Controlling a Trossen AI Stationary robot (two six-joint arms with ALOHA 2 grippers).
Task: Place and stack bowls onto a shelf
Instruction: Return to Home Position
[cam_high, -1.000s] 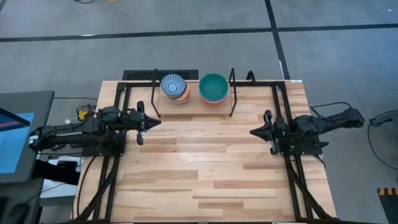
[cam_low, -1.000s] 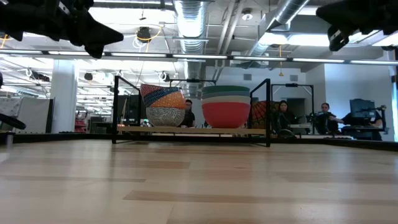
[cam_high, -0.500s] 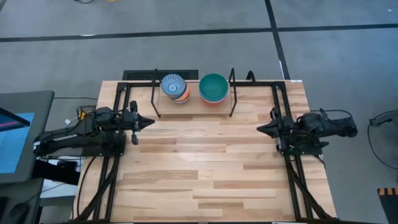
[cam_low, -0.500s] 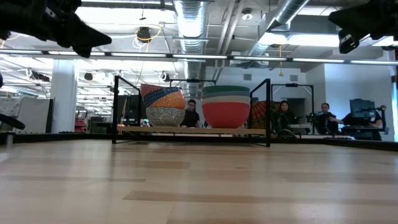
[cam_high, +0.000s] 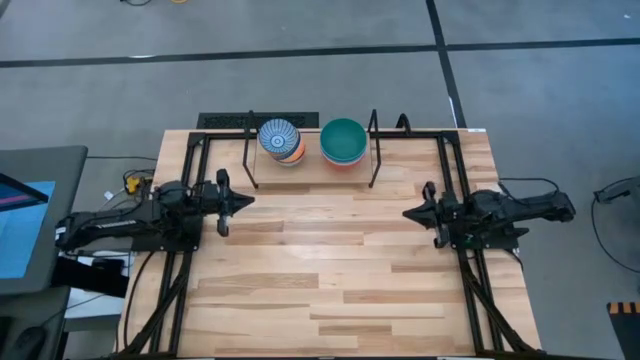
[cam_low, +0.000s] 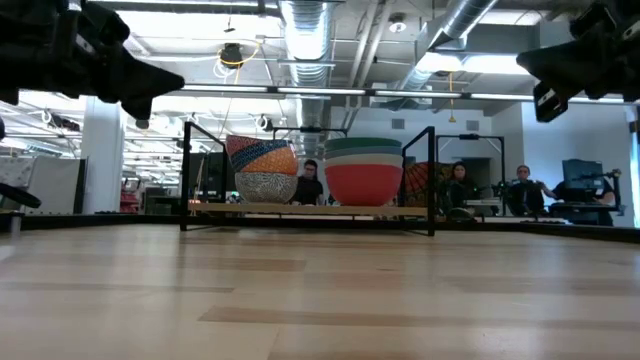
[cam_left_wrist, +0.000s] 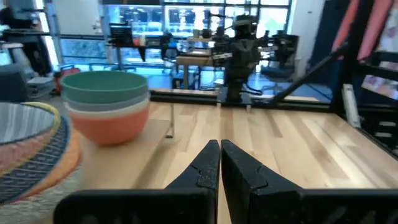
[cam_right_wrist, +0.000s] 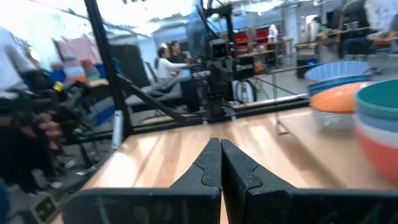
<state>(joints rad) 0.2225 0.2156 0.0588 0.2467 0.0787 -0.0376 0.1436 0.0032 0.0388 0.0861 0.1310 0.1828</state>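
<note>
High view has the shelf (cam_high: 310, 172) sitting at the far edge of the surface (cam_high: 330, 270), about in the middle, with two bowl stacks on it side by side. The left stack (cam_high: 280, 142) is topped by a blue-white striped bowl (cam_high: 278, 136), and the right stack (cam_high: 343, 145) by a teal bowl (cam_high: 343, 138).

Neither hand is holding anything. The left hand (cam_high: 250, 199) points inward from the left side, with its tip just in front of the shelf's left front leg, so the striped bowl is a bit beyond it and off to its right. The right hand (cam_high: 406, 213) points inward from the other side, a little further out from the shelf's right front leg. The teal bowl sits beyond it, off to its left.

Low view shows both hands hanging up in the air, higher than the bowl rims and clear of the stacks. The right stack has a red-orange bowl at the bottom. The left stack has a patterned one under an orange and blue striped one.

Both wrist views show the fingers pressed together with nothing between them, same for left and right. From the left wrist, the two stacks are off to one side, well apart from the fingertips. A few people are sitting in the room behind.
</note>
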